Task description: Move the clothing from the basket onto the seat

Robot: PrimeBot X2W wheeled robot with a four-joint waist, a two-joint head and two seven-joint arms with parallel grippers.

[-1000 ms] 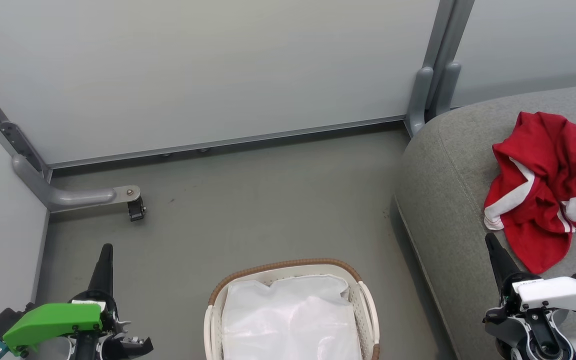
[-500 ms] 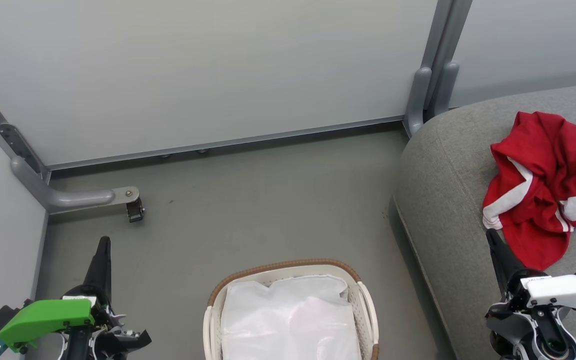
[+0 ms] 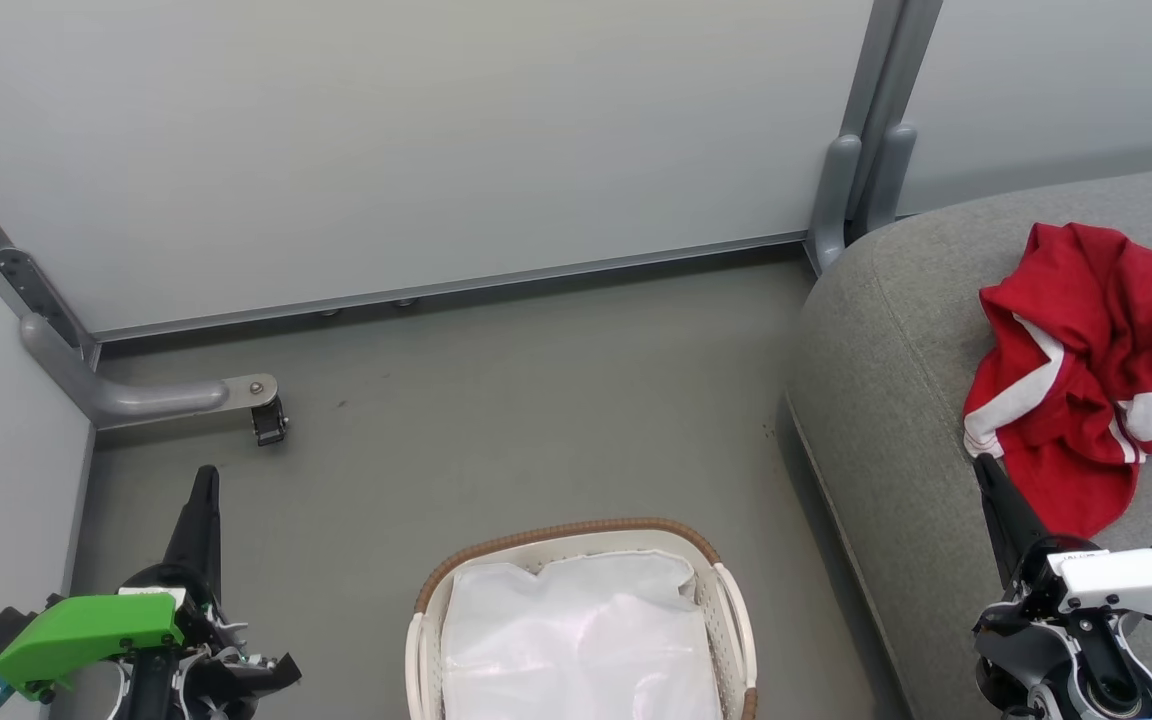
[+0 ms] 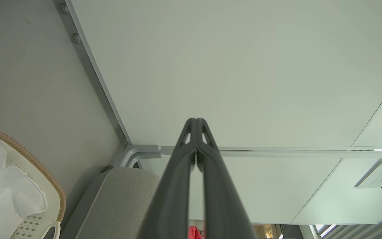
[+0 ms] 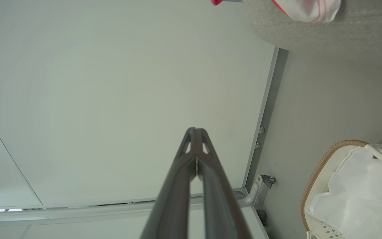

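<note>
Because the clothing is meant to end up on it, seat (image 3: 896, 400): large grey woven cushion at the right of the head view, its rounded edge standing higher than the floor (image 3: 536, 400), so a dropped garment rests on it without sliding off.
Basket (image 3: 566, 530): stands on the floor at bottom centre, near the seat but apart from it, within reach of either arm. Inside the brown rim shows a crumpled white lining (image 3: 581, 640) and no clothing. The near end is cut off by the picture edge, so that part cannot be judged.
Red garment (image 3: 1086, 370): red with white stripes, bunched in a loose heap on top of the seat, well inside its edge, lying as cloth does when let fall rather than spread out.
Left claw (image 3: 204, 480): clenched on nothing, fingers pressed tip to tip, held over the floor left of the basket and pointing toward the wall panel (image 3: 436, 150), apparently parked out of the way.
Right claw (image 3: 984, 468): clenched and empty too, over the seat's front edge. Its tip shows just below the garment's white hem, and contact cannot be told.
Progress: judging by the layout, the move looks complete.
</note>
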